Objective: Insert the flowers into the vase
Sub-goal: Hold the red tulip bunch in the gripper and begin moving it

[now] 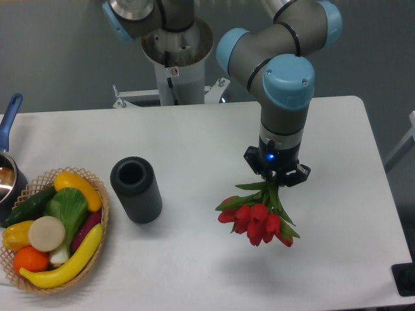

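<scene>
The flowers (258, 219), a bunch of red tulip heads with green stems and leaves, hang in the air right of centre, heads pointing down toward the table's front. Their shadow lies on the table below. My gripper (275, 176) is shut on the stems at the top of the bunch. The vase (135, 189), a dark ribbed cylinder with a round open mouth, stands upright on the white table well to the left of the flowers, apart from them.
A wicker basket (104, 214) of fruit and vegetables sits at the front left, just beside the vase. A blue-handled metal pot (8, 170) is at the left edge. The arm's base (175, 52) stands behind the table.
</scene>
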`<state>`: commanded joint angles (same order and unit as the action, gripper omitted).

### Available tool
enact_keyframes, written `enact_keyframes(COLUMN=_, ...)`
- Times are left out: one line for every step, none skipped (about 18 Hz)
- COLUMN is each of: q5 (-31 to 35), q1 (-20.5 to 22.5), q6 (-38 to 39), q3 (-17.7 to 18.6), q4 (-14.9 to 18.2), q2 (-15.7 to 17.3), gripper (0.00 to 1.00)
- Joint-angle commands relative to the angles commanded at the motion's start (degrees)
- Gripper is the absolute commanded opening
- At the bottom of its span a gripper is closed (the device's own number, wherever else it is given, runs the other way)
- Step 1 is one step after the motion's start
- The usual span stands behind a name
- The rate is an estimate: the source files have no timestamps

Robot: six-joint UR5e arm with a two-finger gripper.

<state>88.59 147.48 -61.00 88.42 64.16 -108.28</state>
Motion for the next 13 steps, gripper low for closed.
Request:
enact_keyframes(q5=0.0, q1=-0.09, q6=0.0, q3=-0.09, q4=0.0, q2=0.0, gripper=0.0)
enact_keyframes(q5=-0.09, q1=-0.09, q6=0.0, q3=-0.09, q4=0.0, q2=0.0, gripper=0.0)
enact_keyframes(q5=-0.09, q1=-0.09, q6=0.09, q3=-0.17, q4=0.0, q2=0.0, gripper=0.0)
enact_keyframes(q5=-0.17, q1=-0.09, q6=0.17, q3=-0.26, q4=0.0, q2=0.09, gripper=0.0)
enact_keyframes(q5=-0.26, q1=-0.09, q6=0.35, q3=-0.35, q4=0.0, q2=0.17, gripper=0.0)
enact_keyframes(q5=-0.52, q1=-0.09, q6=0.53, q3=-0.35, q4=0.0, q2=0.18, gripper=0.0)
enact_keyframes(q5=-0.7, q1=-0.26, q6=1.4, q3=-0.35, q4=-0.09, q2=0.61, gripper=0.0)
enact_keyframes(q5=-0.88, q1=-0.44, q6=1.84, q3=-0.35, q4=-0.09, q2=0.79, gripper=0.0)
enact_keyframes(q5=-1.57, q1=-0.53, q6=2.11, q3=-0.35, q4=-0.26, q2=0.79, gripper=0.0)
enact_keyframes(q5=-2.63, q1=-0.61, q6=2.11, q3=-0.44, q4=-0.44, q2=0.79, gripper=0.0)
enact_keyframes(q5=-3.68, q1=-0.7, q6=2.2, q3=-0.44, q4=-0.7, q2=0.88, gripper=0.0)
enact_keyframes(q5=-4.82, q1=-0.7, q6=2.37, q3=-0.53, q4=-0.88, q2=0.97, gripper=0.0)
enact_keyframes(q5=-6.75, q1=-0.79, q6=2.9, q3=-1.05, q4=-1.23, q2=1.14, gripper=0.0)
